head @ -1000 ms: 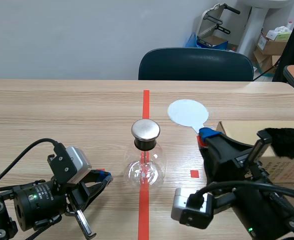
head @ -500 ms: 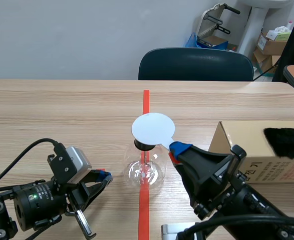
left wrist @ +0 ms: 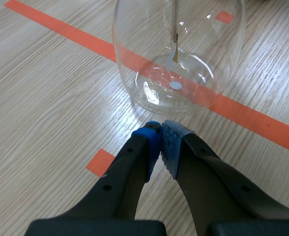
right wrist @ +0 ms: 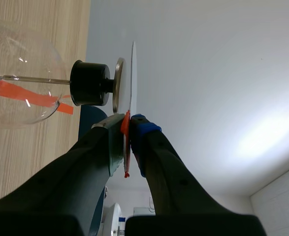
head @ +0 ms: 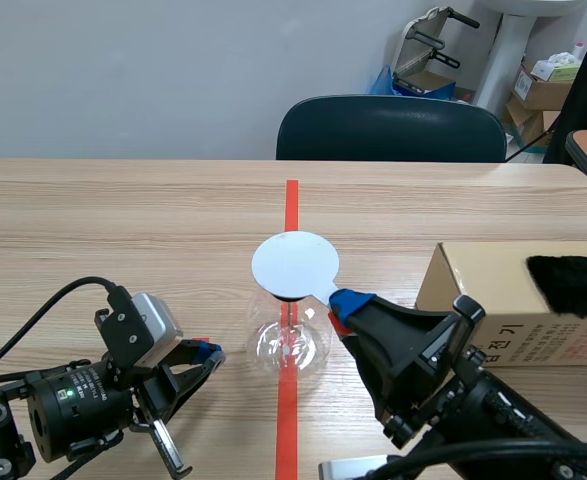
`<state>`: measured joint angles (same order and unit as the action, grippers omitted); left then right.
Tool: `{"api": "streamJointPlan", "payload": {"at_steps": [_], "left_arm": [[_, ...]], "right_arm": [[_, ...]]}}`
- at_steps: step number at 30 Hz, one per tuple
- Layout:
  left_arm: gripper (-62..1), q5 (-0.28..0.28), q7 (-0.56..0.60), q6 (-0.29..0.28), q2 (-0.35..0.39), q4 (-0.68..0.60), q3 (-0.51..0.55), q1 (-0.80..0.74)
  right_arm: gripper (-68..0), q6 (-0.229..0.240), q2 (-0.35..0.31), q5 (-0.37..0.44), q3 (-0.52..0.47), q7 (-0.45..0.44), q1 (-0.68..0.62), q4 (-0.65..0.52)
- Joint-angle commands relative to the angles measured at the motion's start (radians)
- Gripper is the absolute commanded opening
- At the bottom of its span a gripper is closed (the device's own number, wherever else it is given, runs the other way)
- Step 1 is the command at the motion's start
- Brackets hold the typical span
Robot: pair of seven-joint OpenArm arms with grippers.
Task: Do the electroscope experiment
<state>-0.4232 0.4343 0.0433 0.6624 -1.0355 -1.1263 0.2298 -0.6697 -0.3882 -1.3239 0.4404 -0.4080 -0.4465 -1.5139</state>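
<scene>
Now the right arm comes in low from its own side and slants toward the middle of the table (head: 123,220). Its gripper (head: 341,300) is clamped on the thin stem of a white disc (head: 295,264). The disc stands out just ahead of the fingertips, over the top of the glass flask (head: 290,340). In the right wrist view the disc shows only as a thin edge just beside the flask's metal cap (right wrist: 118,86), and whether the two touch cannot be told. From the scene view the disc hides that cap. The left arm lies low over the table. Its gripper (head: 205,352) has the pads pressed together on nothing, and the flask's rounded base stands just ahead of the tips, apart from them. The left wrist view cuts off the flask's upper half, and a thin rod (left wrist: 174,34) hangs inside the glass. Beside the right arm sits a cardboard box (head: 493,300) with something black and furry (head: 573,285) on it, cut off at the edge.
</scene>
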Motion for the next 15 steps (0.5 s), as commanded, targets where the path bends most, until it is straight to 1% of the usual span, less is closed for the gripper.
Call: {"api": "streamJointPlan", "payload": {"at_steps": [1,11,15], "left_arm": [[-58.2,0.001,0.01,-0.002,-0.002,-0.014,0.005,0.0],[-58.2,0.001,0.01,-0.002,0.0,-0.014,0.005,0.0],[-58.2,0.001,0.01,-0.002,0.0,-0.014,0.005,0.0]], "right_arm": [[-66.7,-0.01,-0.002,0.003,-0.003,0.001,0.012,-0.014],[-66.7,-0.01,-0.002,0.004,-0.003,0.005,0.012,-0.014],[-66.7,-0.01,-0.002,0.004,-0.003,0.047,0.012,-0.014]]}}
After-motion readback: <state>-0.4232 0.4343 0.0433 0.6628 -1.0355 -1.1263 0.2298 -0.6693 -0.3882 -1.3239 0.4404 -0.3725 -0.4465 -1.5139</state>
